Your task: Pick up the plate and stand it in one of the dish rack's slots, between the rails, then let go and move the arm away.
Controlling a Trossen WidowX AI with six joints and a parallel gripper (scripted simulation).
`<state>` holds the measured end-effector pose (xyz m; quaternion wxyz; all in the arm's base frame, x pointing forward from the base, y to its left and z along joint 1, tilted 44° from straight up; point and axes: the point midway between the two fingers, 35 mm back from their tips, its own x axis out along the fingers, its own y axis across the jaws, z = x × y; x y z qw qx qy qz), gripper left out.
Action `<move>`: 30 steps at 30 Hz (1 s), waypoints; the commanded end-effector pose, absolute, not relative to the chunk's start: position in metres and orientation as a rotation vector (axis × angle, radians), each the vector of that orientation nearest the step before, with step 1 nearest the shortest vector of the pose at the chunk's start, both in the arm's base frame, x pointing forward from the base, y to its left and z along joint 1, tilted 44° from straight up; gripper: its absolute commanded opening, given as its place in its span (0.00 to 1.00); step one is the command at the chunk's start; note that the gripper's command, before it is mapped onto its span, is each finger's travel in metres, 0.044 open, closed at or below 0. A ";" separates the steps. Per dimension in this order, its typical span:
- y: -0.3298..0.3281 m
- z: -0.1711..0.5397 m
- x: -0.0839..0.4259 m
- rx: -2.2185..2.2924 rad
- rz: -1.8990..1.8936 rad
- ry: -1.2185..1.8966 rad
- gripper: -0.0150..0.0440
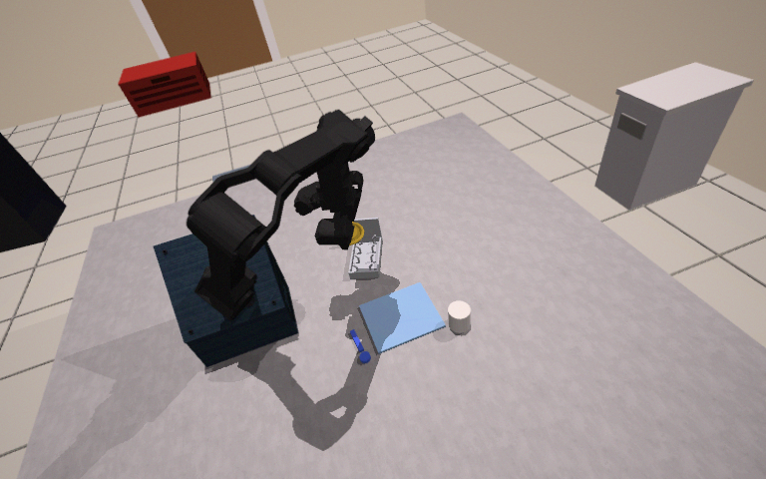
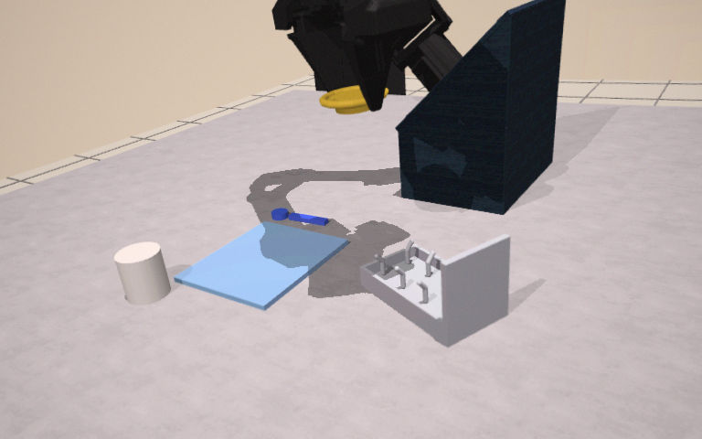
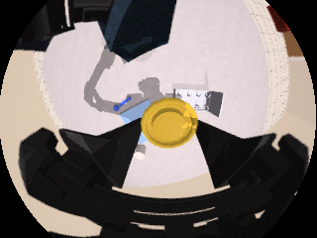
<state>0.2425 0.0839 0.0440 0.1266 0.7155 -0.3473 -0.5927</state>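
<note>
The yellow plate (image 1: 356, 233) (image 2: 341, 98) (image 3: 169, 135) is in the air, lying nearly flat. My gripper (image 3: 168, 122) is shut on it, with one finger at each side of its rim in the wrist view. The far finger is hidden in the exterior view. The grey dish rack (image 1: 364, 275) (image 2: 474, 294) (image 3: 216, 103) stands on the table, with a tall wall at one end and several bent rails inside. The plate is well above the table, away from the rack and touching no rail. In the top view it overlaps the rack's tall-wall end.
A light blue board (image 1: 420, 318) (image 2: 232, 279) lies near the rack. A white cylinder (image 1: 459, 317) (image 2: 143, 274) (image 3: 140, 153) stands beside its far side from the rack. A blue utensil (image 1: 356, 340) (image 2: 308, 219) lies beside the board. The arm's dark blue base block (image 1: 248, 344) (image 2: 450, 165) stands behind.
</note>
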 end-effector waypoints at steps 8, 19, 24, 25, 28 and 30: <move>0.064 0.009 0.236 2.086 -2.028 -1.134 0.25; 0.051 -0.021 0.235 2.122 -2.340 -1.243 0.25; 0.047 -0.032 0.235 2.145 -2.477 -1.284 0.25; 0.046 -0.034 0.235 2.150 -2.504 -1.290 0.25; 0.043 -0.039 0.236 2.168 -2.583 -1.308 0.25; 0.042 -0.043 0.237 2.181 -2.636 -1.318 0.25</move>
